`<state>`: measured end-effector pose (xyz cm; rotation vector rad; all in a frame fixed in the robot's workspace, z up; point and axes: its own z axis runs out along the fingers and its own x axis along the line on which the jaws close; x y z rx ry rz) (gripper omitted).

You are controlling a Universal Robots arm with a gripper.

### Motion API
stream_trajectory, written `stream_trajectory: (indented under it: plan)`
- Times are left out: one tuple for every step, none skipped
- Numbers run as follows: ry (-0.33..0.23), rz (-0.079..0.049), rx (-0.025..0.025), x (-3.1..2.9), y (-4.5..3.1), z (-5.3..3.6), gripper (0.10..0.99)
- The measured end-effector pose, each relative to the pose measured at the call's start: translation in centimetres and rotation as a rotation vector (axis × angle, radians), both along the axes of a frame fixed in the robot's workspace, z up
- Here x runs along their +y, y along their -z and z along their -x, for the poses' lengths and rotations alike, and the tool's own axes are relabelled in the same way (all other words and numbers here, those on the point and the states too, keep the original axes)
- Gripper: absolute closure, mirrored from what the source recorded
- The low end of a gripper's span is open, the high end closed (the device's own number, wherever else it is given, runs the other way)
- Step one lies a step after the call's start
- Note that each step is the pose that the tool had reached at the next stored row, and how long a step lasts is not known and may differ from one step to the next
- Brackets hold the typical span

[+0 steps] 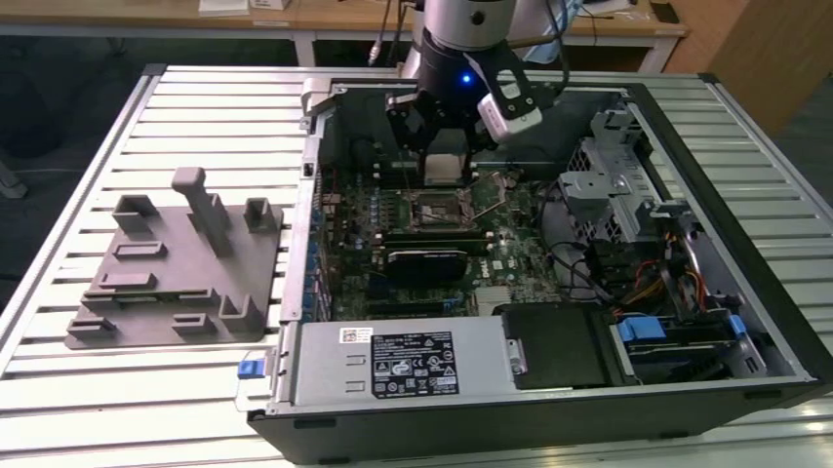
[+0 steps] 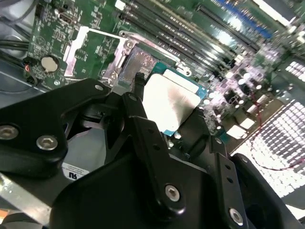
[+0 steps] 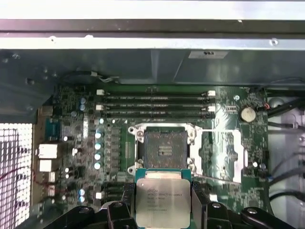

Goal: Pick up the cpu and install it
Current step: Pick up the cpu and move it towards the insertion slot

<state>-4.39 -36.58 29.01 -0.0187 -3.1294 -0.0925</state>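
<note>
- The tabletop [image 1: 195, 97] carried the open computer case [image 1: 521, 434]. The socket sat inside it on the motherboard [image 3: 71, 129]. The grey fixture [image 1: 170, 292] lay well apart from the socket, outside the case toward the exterior view's left.
- The socket [image 3: 166, 149] lay bare, with its metal cover plate [image 3: 224, 152] swung to one side of it. Nothing I could see barred the way down.
- The cpu [image 3: 161, 202] hung near the socket, raised off the board and not seated, with its silvery top facing away from the socket.
- To do this step well, I judged I had to square the chip's edges to the socket's frame. I also had to keep it level and lower it slowly without any sliding, since the socket's contacts looked easy to bend.
- My jaws were wide, closed on the cpu by two opposite edges.
</note>
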Motion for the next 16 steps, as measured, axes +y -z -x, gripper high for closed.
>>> stream_trajectory:
  plan:
    - [0.0,0.0,-0.0001,0.16,0.18,0.0,0.541]
    - [0.0,0.0,0.0,0.33,0.37,0.0,0.541]
    - [0.0,0.0,0.0,0.47,0.55,0.0,0.541]
    - [0.0,0.0,0.0,0.61,0.73,0.0,0.541]
    - [0.0,0.0,0.0,0.73,0.92,0.0,0.541]
    - [0.0,0.0,-0.0001,0.84,1.1,0.0,0.541]
    - [0.0,0.0,-0.0001,0.93,1.28,0.0,0.541]
    - [0.0,0.0,0.0,1.0,1.46,0.0,0.541]
    - [0.0,0.0,0.0,1.07,1.64,0.0,0.541]
    - [0.0,0.0,0.0001,1.13,1.82,-0.01,0.541]
    - [0.0,0.0,0.0002,1.18,2.01,-0.02,0.541]
    - [0.0,0.0,0.0004,1.22,2.19,-0.03,0.541]
    - [0.0,0.0,0.0007,1.26,2.36,-0.04,0.541]
    - [0.0,0.0,0.0009,1.27,2.46,-0.04,0.541]
    - [0.0,0.0,0.001,1.27,2.46,-0.04,0.541]
    - [0.0,0.0,0.0011,1.27,2.45,-0.04,0.541]
